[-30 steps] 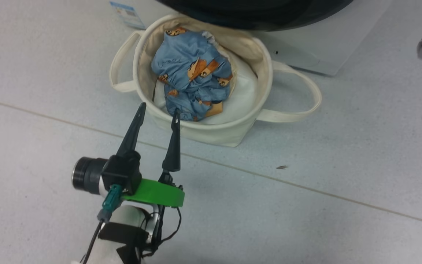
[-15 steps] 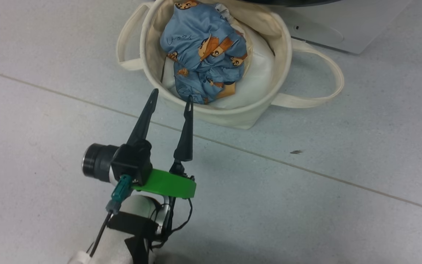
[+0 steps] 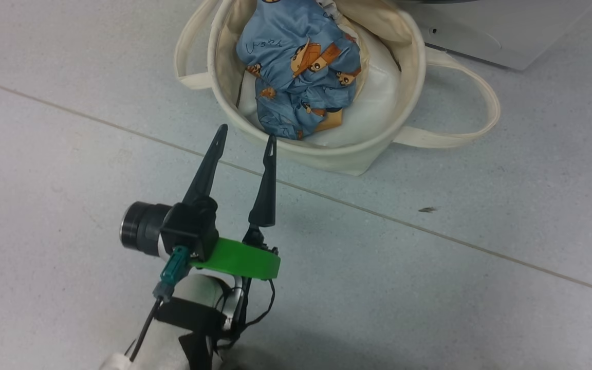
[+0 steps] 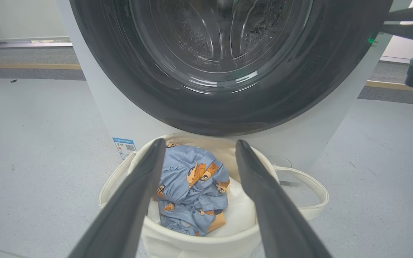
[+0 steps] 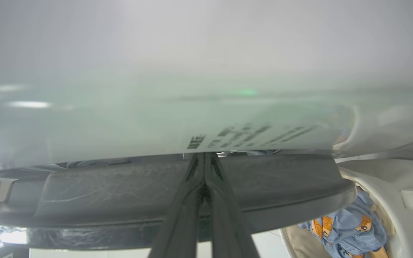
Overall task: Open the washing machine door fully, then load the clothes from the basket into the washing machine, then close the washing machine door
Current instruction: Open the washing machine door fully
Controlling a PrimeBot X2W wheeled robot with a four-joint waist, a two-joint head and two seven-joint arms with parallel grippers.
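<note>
The clothes (image 3: 298,67) lie in the basket (image 3: 321,152), just ahead of the left hand (image 3: 247,132); the washing machine (image 4: 99,104) stands beyond it.

Soft cloth clothes (image 3: 296,61), matt canvas basket (image 3: 327,152), glossy, perhaps plastic, black rim on the washing machine door (image 4: 221,107)

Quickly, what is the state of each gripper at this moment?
Left gripper: open, holding nothing.
Right gripper: shut, fingers together, tips at the edge of the washing machine door, nothing held.

Crumpled clothes (image 3: 298,67) in cream basket (image 3: 321,156)
</note>
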